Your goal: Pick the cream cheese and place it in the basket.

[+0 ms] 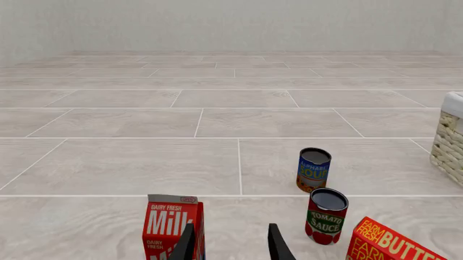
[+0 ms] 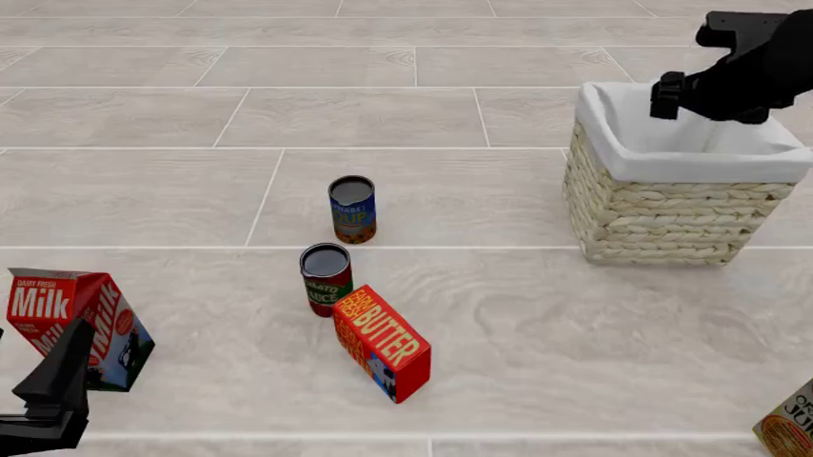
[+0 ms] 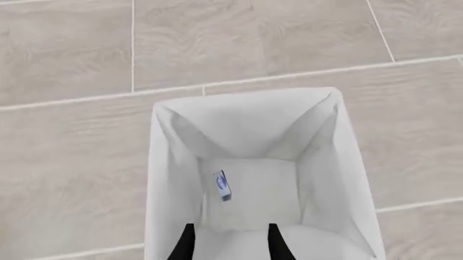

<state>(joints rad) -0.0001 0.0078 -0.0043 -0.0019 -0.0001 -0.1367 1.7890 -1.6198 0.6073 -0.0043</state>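
The cream cheese point(image 3: 222, 186), a small white and blue box, sits inside the basket point(image 3: 246, 119) on its white cloth floor, seen edge-on and tilted. My right gripper point(image 3: 230, 241) hangs above it, open, fingers clear of the box. In the front view the right arm and right gripper point(image 2: 711, 109) hover over the wicker basket point(image 2: 654, 219) at the right, and the cream cheese is hidden by the lining. My left gripper point(image 1: 230, 244) is open and empty, low at the near left beside the milk carton point(image 1: 172, 225).
A soup can point(image 2: 352, 209) and a tomato sauce can point(image 2: 326, 278) stand mid-floor. The red-orange butter box point(image 2: 381, 343) lies just in front of them. The milk carton point(image 2: 76, 324) is by the left gripper point(image 2: 57, 376). Part of a box point(image 2: 790, 428) shows at the near right edge.
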